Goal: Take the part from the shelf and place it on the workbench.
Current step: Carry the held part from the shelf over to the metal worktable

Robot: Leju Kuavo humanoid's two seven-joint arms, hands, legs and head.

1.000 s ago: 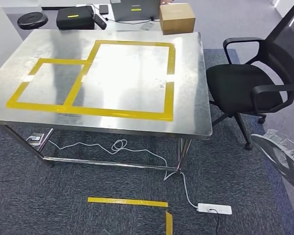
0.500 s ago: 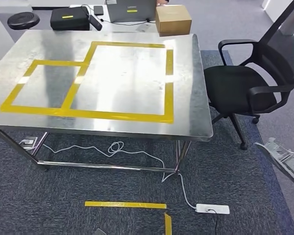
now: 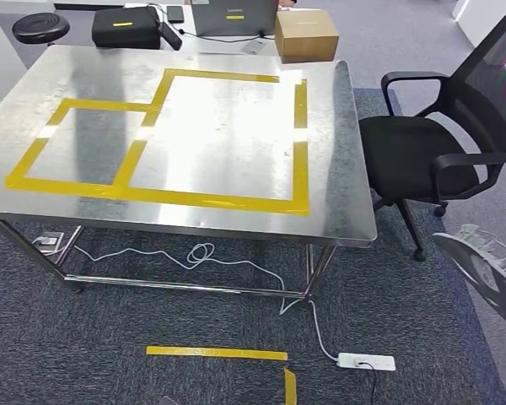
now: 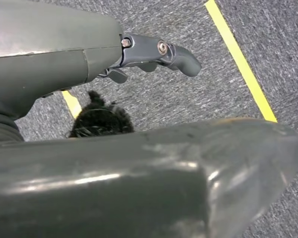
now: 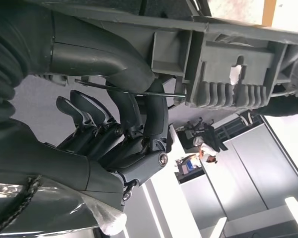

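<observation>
Nearest to me, the right hand (image 5: 113,144) grips the part (image 5: 230,64), a grey moulded plastic piece with ribs and slots; its fingers (image 5: 147,114) curl up around one edge of it. From the head view the part (image 3: 489,274) shows at the lower right, low beside the robot and well off the table. Its long axis there runs from upper left to lower right, tilted, with the ribbed face up and the nearer rounded end towards the chair.

My left hand (image 4: 155,52) hangs over the grey carpet (image 3: 142,329) holding nothing, its fingers lying fairly straight.

On the carpet in front of me lie strips of yellow floor tape (image 3: 215,352) and a white power strip (image 3: 366,362) with its cord running under the table.

Ahead stands the steel workbench (image 3: 340,169), marked with yellow tape rectangles (image 3: 168,196). A black office chair (image 3: 422,152) sits just beside its right end. Beyond the far edge are a cardboard box (image 3: 306,35), a laptop (image 3: 234,17) and a black case (image 3: 126,27).
</observation>
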